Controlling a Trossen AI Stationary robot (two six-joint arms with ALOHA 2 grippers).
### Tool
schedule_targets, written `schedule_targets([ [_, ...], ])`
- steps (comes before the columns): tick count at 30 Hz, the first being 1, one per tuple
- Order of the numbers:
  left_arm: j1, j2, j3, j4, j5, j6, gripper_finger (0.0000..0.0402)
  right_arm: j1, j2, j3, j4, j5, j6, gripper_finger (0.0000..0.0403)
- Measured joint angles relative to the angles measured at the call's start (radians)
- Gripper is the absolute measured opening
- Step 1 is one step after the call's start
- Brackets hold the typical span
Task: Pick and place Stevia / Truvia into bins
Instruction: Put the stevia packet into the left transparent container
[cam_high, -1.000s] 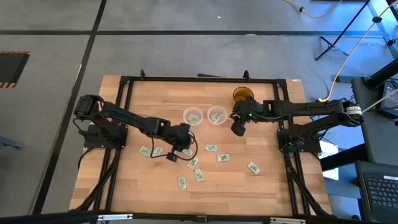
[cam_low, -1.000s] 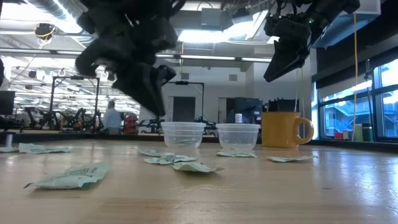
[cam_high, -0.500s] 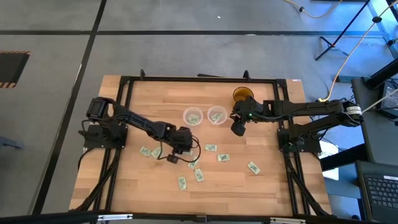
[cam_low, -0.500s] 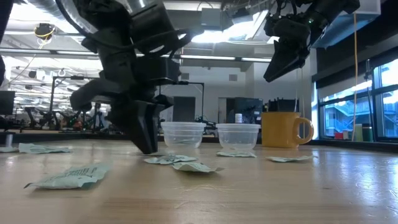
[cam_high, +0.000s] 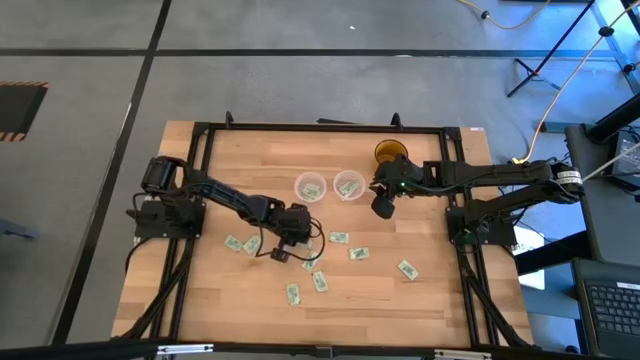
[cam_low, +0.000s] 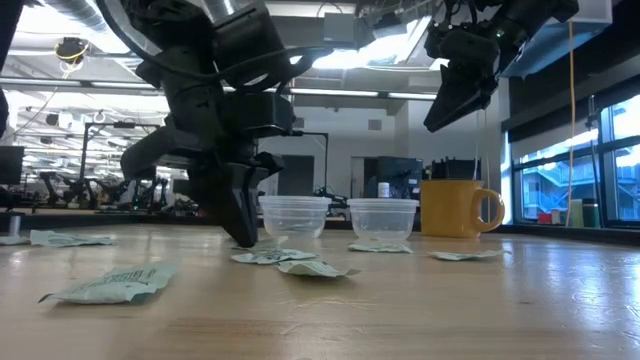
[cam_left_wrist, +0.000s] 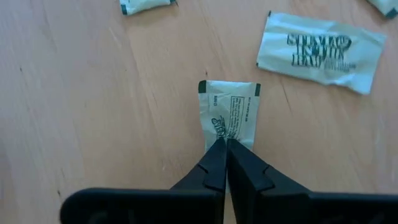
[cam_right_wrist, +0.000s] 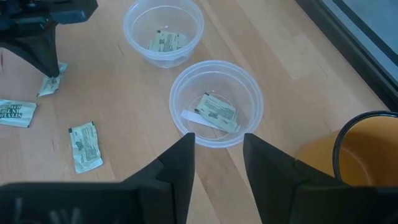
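Note:
Several pale green and white Stevia sachets (cam_high: 358, 253) lie flat on the wooden table, most of them near its middle. My left gripper (cam_high: 297, 241) is down at the table, shut on one sachet (cam_left_wrist: 229, 111). Two clear cups serve as bins, the left bin (cam_high: 310, 187) and the right bin (cam_high: 348, 186), standing side by side beyond the sachets. The right wrist view shows a sachet inside each of these bins (cam_right_wrist: 163, 34) (cam_right_wrist: 216, 102). My right gripper (cam_right_wrist: 217, 155) hangs open above the table just to the right of the bins, with nothing between its fingers. My left gripper pinches one short end of the sachet (cam_left_wrist: 226, 138) between its two fingertips. The fingers slant steeply down from the table's left side and lie along the sachet. The sachet's other end (cam_left_wrist: 229, 88) rests flat on the table.
An amber-yellow cup with a handle (cam_high: 390, 152) stands at the far edge, right of the bins. Loose sachets lie left of my left gripper (cam_high: 233, 243) and toward the near edge (cam_high: 292, 293). A black frame (cam_high: 320, 127) runs around the tabletop.
My left gripper has come down to the table near the sachets and has shut on the end of one sachet, which still lies on the wood. My right arm has kept still.

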Motion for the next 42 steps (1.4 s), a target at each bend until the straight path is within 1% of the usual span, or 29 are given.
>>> schedule_targets([
  [5, 0.004, -0.072, -0.011, -0.051, -0.003, 0.001, 0.0003, 0.000, 0.000, 0.000, 0.000, 0.000, 0.000, 0.0139],
  [9, 0.027, -0.189, -0.004, -0.051, -0.003, 0.023, 0.0003, 0.000, 0.000, 0.000, 0.022, 0.000, -0.009, 0.0139],
  [13, 0.082, -0.267, -0.006, -0.038, -0.001, 0.030, 0.0003, 0.006, 0.000, 0.000, 0.067, 0.000, -0.011, 0.0139],
  [16, 0.144, -0.292, -0.005, -0.033, -0.001, 0.033, 0.0003, 0.026, 0.000, 0.000, 0.100, 0.000, -0.009, 0.0139],
  [22, 0.269, -0.277, -0.004, 0.016, -0.001, 0.086, 0.0003, 0.095, 0.015, 0.000, 0.112, 0.000, -0.036, 0.0139],
  [27, 0.339, -0.235, -0.004, 0.076, 0.025, 0.088, 0.0002, 0.161, 0.100, 0.000, 0.171, -0.021, -0.060, 0.0139],
  [36, 0.380, -0.136, -0.004, 0.085, 0.026, 0.088, 0.0004, 0.257, 0.343, 0.000, 0.352, -0.053, -0.162, 0.0139],
  [42, 0.385, -0.104, -0.004, 0.127, 0.014, 0.088, 0.0007, 0.274, 0.443, 0.000, 0.431, -0.053, -0.163, 0.0139],
])
